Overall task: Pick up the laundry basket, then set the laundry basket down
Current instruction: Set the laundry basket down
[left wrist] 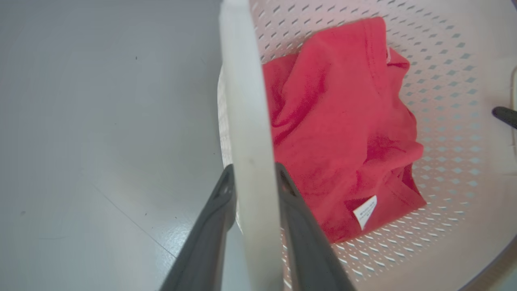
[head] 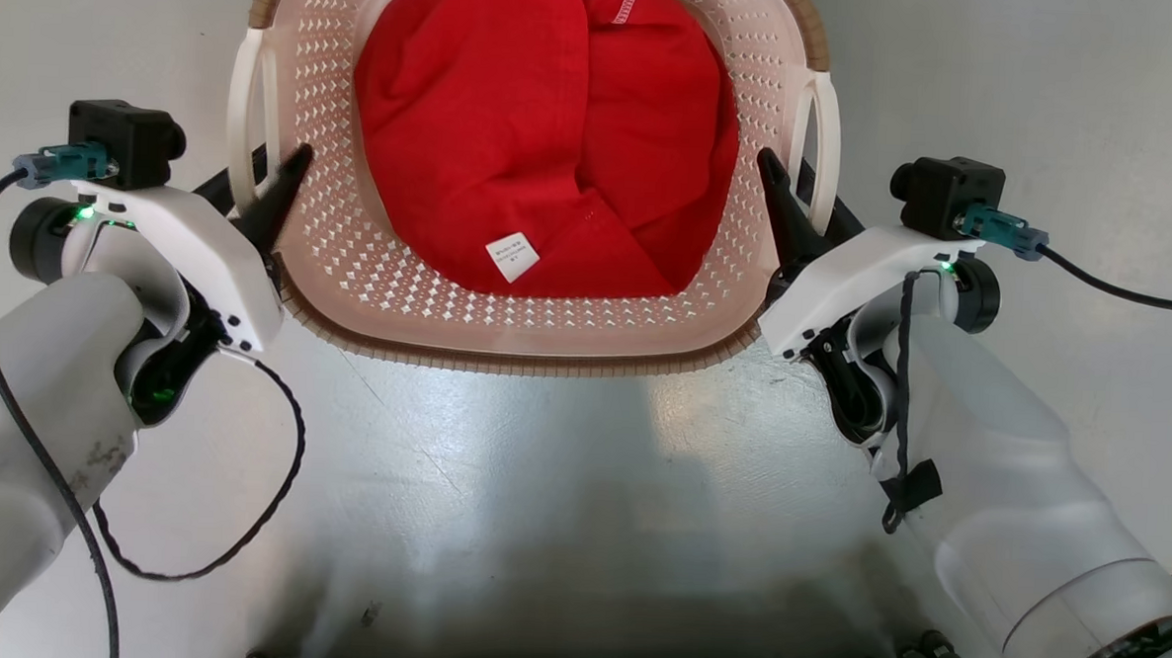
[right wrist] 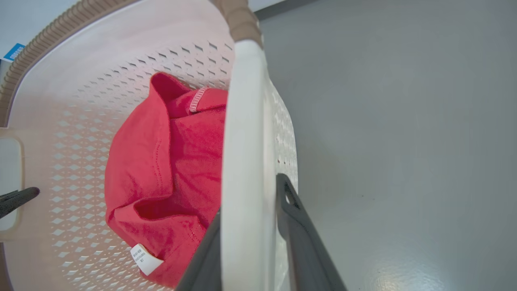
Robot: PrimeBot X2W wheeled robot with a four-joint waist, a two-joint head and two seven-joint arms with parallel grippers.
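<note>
Floor: glossy grey floor lies nearest the robot's base, with a pale sheen just below the basket's front rim.
Cable: a loose black cable loops down from the left wrist over the floor.
Left gripper: the left gripper sits at the basket's left side. Its two dark fingers stand one inside and one outside the rim, pinching the left handle between them.
Right gripper: the right gripper mirrors it at the right side. Its fingers are pressed against both faces of the right handle.
Left handle: the white left handle runs up between the left fingers.
Right handle: the white right handle runs up between the right fingers.
Laundry basket: the cream perforated laundry basket is centred ahead of the robot, between the two arms and gripped on both sides. Whether its base touches the floor cannot be told.
Red garment: a crumpled red garment covers the basket's bottom.
Label: a small white label lies on the garment's near edge.
Far rim: the brown ribbed far rim curves round behind the garment.
</note>
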